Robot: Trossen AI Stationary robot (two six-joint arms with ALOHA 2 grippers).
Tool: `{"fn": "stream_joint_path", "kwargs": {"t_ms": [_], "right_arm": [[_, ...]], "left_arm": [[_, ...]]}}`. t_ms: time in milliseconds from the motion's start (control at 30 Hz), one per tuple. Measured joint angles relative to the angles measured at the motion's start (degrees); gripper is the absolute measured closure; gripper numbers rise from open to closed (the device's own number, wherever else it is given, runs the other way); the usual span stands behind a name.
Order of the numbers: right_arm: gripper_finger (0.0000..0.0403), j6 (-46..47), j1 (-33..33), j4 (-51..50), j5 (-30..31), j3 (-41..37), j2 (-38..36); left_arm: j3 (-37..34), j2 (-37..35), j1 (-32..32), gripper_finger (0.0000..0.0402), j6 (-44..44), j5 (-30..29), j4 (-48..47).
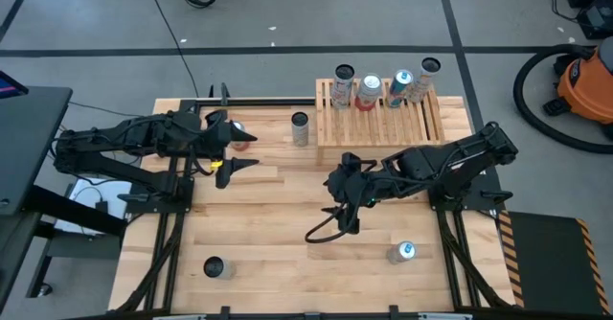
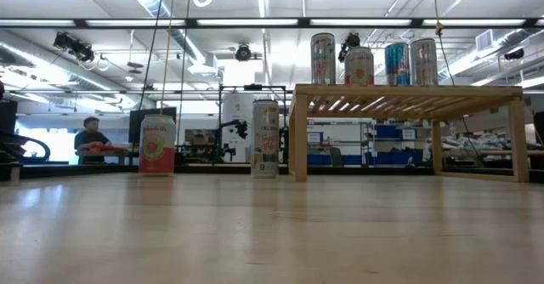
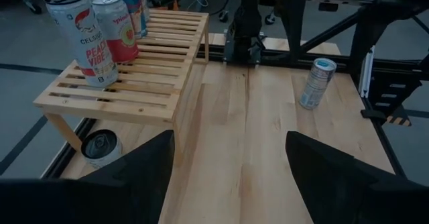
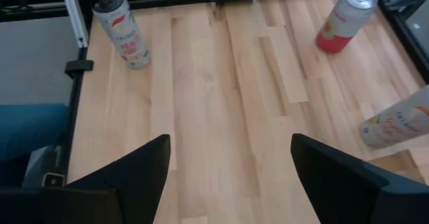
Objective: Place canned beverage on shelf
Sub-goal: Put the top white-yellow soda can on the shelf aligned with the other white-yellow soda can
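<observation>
light wood runs through the whole scene: a butcher-block table top [image 1: 278,234] and, at its far edge, the low slatted pale-wood shelf [image 1: 402,124]. four cans stand in a row along the shelf's far side: a pale can with "peach vibe" lettering [image 3: 84,39], a pink-and-white can [image 3: 115,26] just beside it, a blue can [image 1: 399,87] and a pale can at the end [image 1: 426,79]. in the low view they stand upright on top of the rack.

a grey-topped can [image 1: 301,128] stands on the table just beside the shelf's left end, not on it. a red can with a silver top [image 4: 343,19] stands near the left arm. a white-and-red can with a dark top [image 1: 215,267] stands at the near left of the table, and a silver can with a blue lid [image 1: 402,253] at the near right.

the left gripper [image 1: 235,150] hovers over the left part of the table, its dark fingers [image 3: 144,167] parted with nothing between them. the right gripper [image 1: 337,188] hangs over the middle of the table, in front of the shelf, its fingers [image 4: 144,163] spread wide and empty, only bare boards showing between them.

in the room behind, a person [image 2: 89,139] is at a bench well away from the table.
</observation>
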Motion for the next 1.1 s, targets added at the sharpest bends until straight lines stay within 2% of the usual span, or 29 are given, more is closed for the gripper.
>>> {"fn": "stream_joint_path", "kwargs": {"t_ms": [400, 733, 867, 1100], "right_arm": [[0.0085, 0.05, 0.00, 0.00, 1.43, 0.00, -0.03], [0.0085, -3.62, 0.02, -0.04, 1.36, 0.00, -0.05], [0.0085, -3.59, 0.00, -0.04, 1.34, 0.00, -0.05], [0.0085, -3.43, 0.00, -0.15, 1.28, 0.00, -0.05]], "left_arm": [[0.00, -0.01, 0.04, 0.0115, -0.23, -1.67, 0.51], [0.00, -0.02, 0.04, 0.0114, -0.57, -2.80, 0.99], [0.00, 0.00, 0.04, 0.0088, -0.38, -2.80, 0.99], [0.00, -0.02, 0.04, 0.0010, 1.03, -2.80, 1.04]]}}
